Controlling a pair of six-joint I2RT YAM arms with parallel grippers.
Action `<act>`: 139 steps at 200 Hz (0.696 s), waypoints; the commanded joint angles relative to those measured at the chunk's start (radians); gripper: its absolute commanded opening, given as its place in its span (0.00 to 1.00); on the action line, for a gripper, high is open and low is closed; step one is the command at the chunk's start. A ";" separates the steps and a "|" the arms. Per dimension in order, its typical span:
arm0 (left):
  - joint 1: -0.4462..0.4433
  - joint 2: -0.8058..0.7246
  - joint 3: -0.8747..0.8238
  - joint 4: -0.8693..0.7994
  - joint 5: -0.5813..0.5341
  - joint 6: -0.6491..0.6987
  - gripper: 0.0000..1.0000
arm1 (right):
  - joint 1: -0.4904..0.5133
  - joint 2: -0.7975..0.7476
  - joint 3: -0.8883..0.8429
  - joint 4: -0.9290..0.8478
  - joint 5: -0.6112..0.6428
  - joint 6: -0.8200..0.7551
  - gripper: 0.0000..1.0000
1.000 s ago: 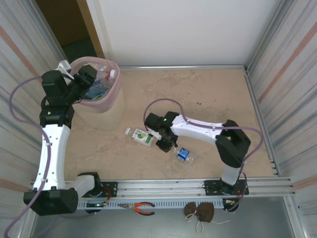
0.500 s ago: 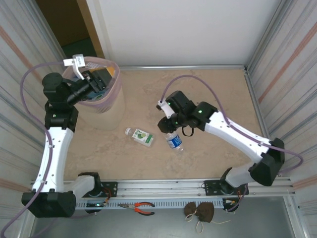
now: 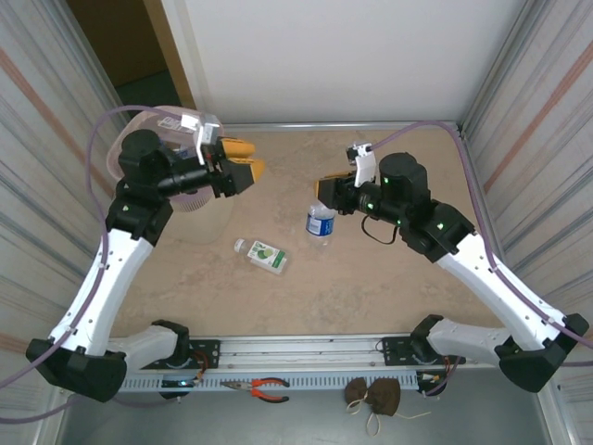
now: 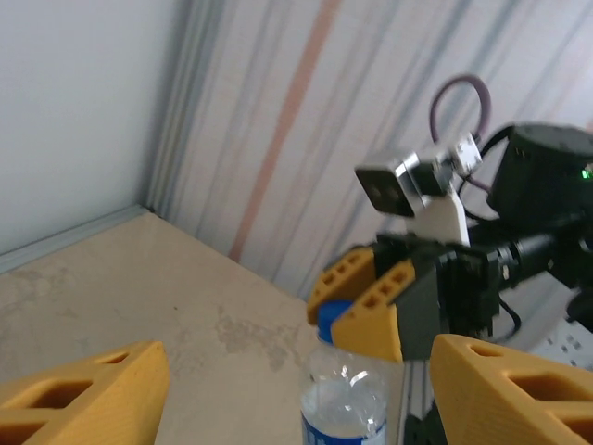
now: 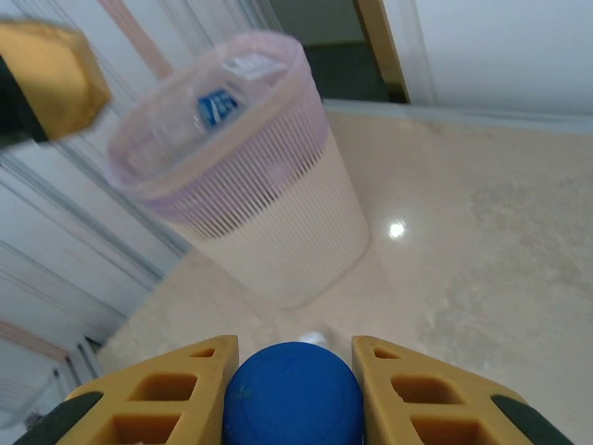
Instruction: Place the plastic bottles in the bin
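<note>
Mid-tabletop [image 3: 389,278], between the two arms: right fingers [image 5: 176,394] are pressed together on the blue cap of a bottle [image 3: 321,222]. The bottle hangs upright and looks clear of the surface, though the overhead view cannot settle that.

Far left corner: the bin [image 5: 269,204] stands with a pink liner over its rim. At least one blue-labelled bottle [image 5: 218,107] lies inside.

Left fingers [image 3: 239,148] are spread and pinch nothing. They hover just right of the bin, pointing toward the held bottle.

Near middle: a green-labelled bottle [image 3: 264,255] lies on its side on the tabletop, apart from both arms.

Step in hand, as I read it: the handover to the left gripper. The bottle is lifted but well short of the bin.

Next move calls for:
- holding the bottle out for the left gripper to take
- spreading the right fingers only once the left ones hold the bottle
- bringing the left arm in to take the bottle

The held bottle looks the natural pick for the free left fingers.
</note>
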 commanded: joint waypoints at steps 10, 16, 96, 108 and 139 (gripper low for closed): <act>-0.086 0.026 0.051 -0.104 0.033 0.164 0.75 | -0.008 -0.038 -0.008 0.143 -0.010 0.063 0.19; -0.103 0.033 0.056 -0.124 0.030 0.184 0.76 | -0.007 -0.041 -0.008 0.151 -0.008 0.066 0.19; -0.286 0.123 0.117 -0.338 -0.055 0.345 0.78 | -0.013 -0.032 0.029 0.180 -0.026 0.100 0.19; -0.316 0.142 0.136 -0.364 -0.086 0.366 0.78 | -0.012 -0.025 0.033 0.180 -0.028 0.104 0.19; -0.368 0.170 0.154 -0.399 -0.198 0.401 0.78 | -0.012 -0.013 0.044 0.190 -0.044 0.120 0.19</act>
